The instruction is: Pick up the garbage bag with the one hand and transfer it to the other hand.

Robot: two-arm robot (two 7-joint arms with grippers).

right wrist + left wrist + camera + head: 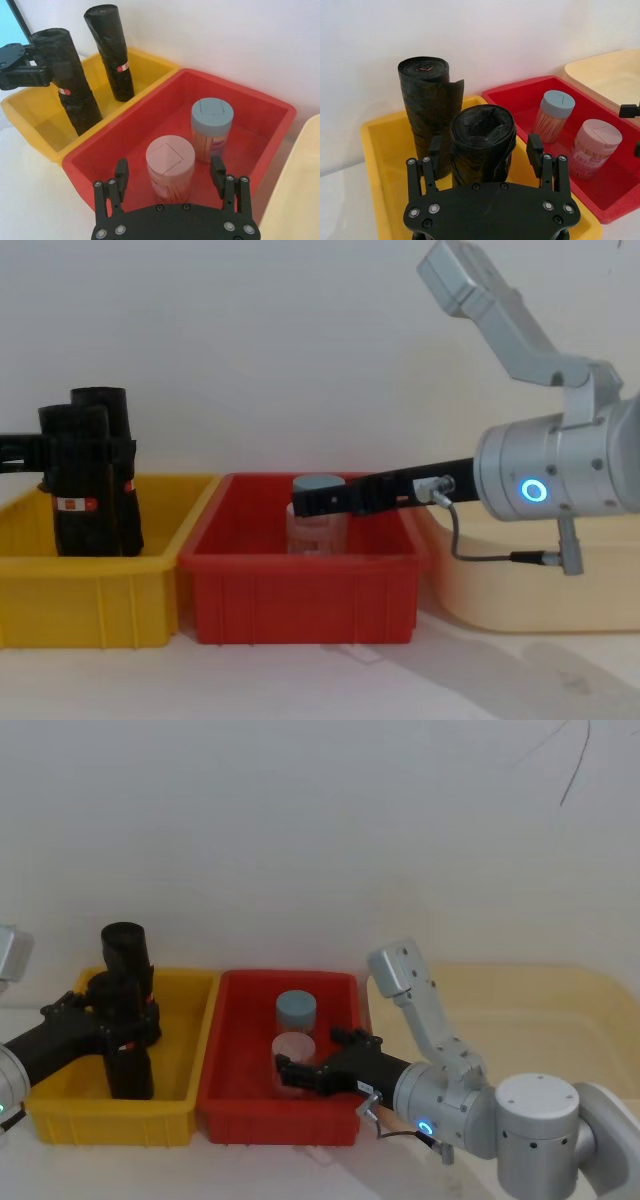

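Note:
Two black rolls stand in the yellow bin (60, 1110). The garbage bag (482, 145), the shorter roll with a white-and-orange label (62, 91), stands between the fingers of my left gripper (485, 147). That gripper is open, with a thin gap showing on each side of the roll. It also appears from farther off, reaching in from the left (125, 1010) (80, 455). My right gripper (170, 175), on the blue-ringed arm (533, 490), is open and hovers over the red bin (225, 1110) with its fingers on either side of a pink-lidded jar (170, 162).
A taller black roll (427, 100) with a small red mark stands just behind the garbage bag. A blue-lidded jar (212, 125) stands in the red bin beyond the pink one. A beige tray (560, 1000) lies to the right. A white wall lies close behind the bins.

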